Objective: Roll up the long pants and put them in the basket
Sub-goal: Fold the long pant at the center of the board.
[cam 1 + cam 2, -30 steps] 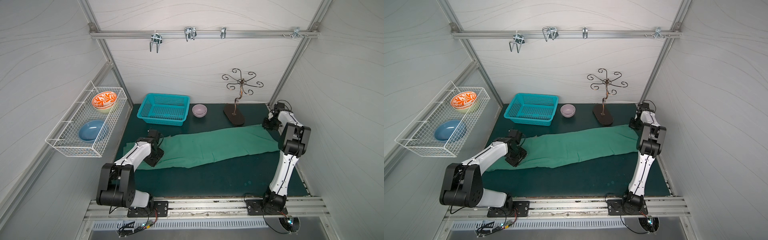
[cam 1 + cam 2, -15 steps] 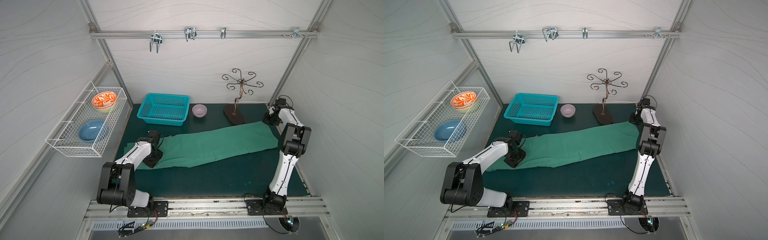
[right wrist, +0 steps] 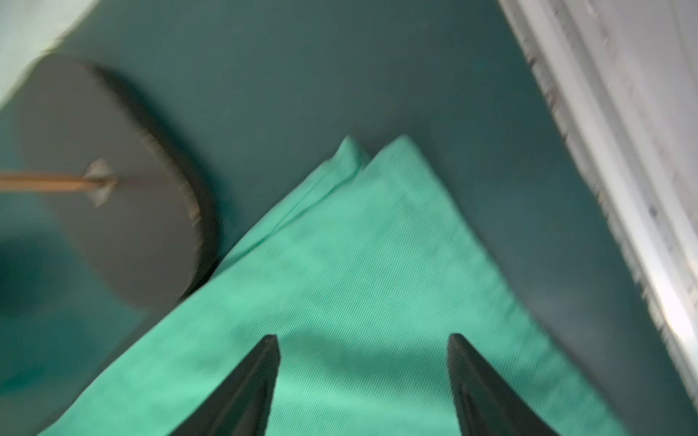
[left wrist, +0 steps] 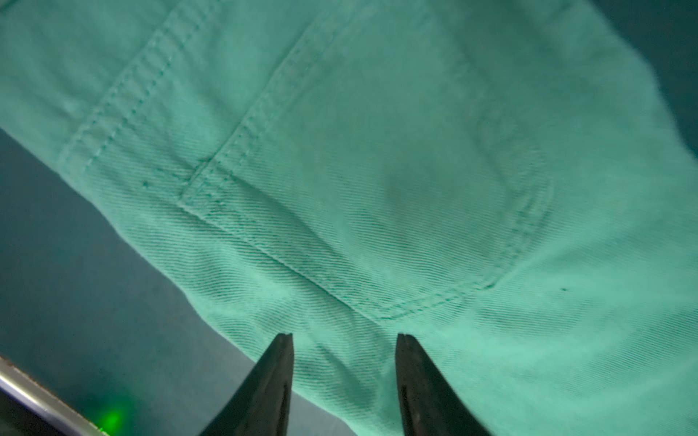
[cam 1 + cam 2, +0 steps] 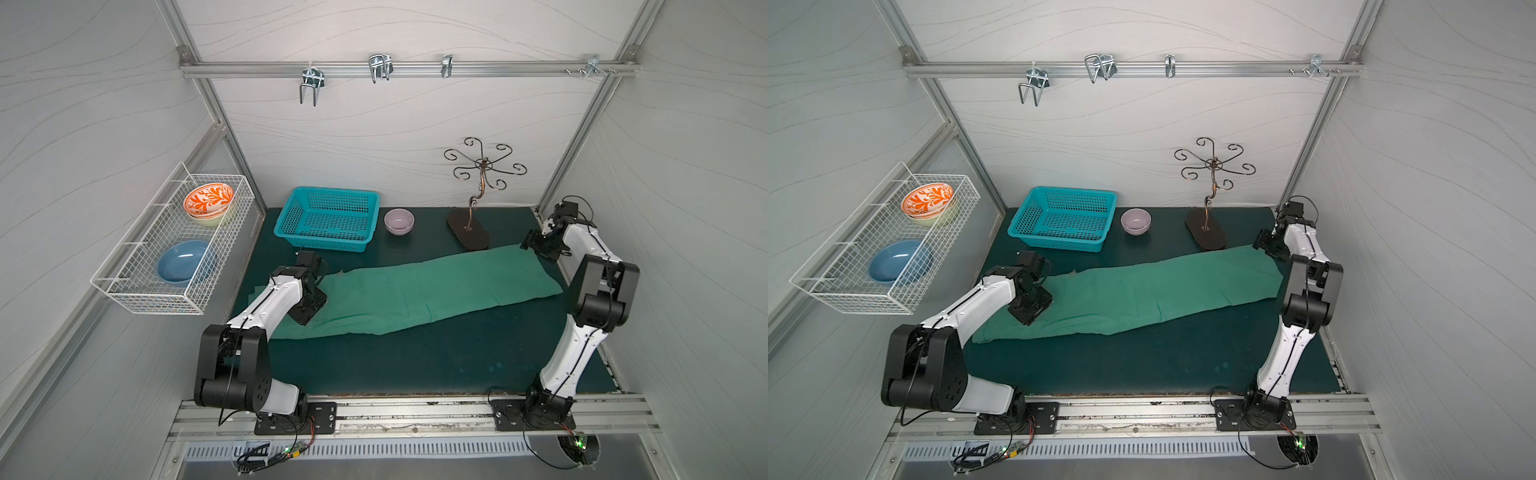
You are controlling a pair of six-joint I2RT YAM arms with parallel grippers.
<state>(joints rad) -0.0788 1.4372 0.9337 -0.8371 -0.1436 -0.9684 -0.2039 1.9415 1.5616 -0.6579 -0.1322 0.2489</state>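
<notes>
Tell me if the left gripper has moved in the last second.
Yes. The left gripper stands over the long pants, a little nearer the turquoise basket than a second ago.

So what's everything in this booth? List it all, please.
long pants: one, mid-green, flat across the mat
mat: one, dark teal, under the pants
basket: one, turquoise, back left
small bowl: one, lilac, beside the basket
metal stand: one, dark, beside the pants' hem end
wire rack: one, white, on left wall
patterned bowl: one, orange-white, in rack
blue bowl: one, blue, in rack
hooks: four, silver, on back rail
left gripper: one, black, open over the waist end
right gripper: one, black, open over the hem corner
</notes>
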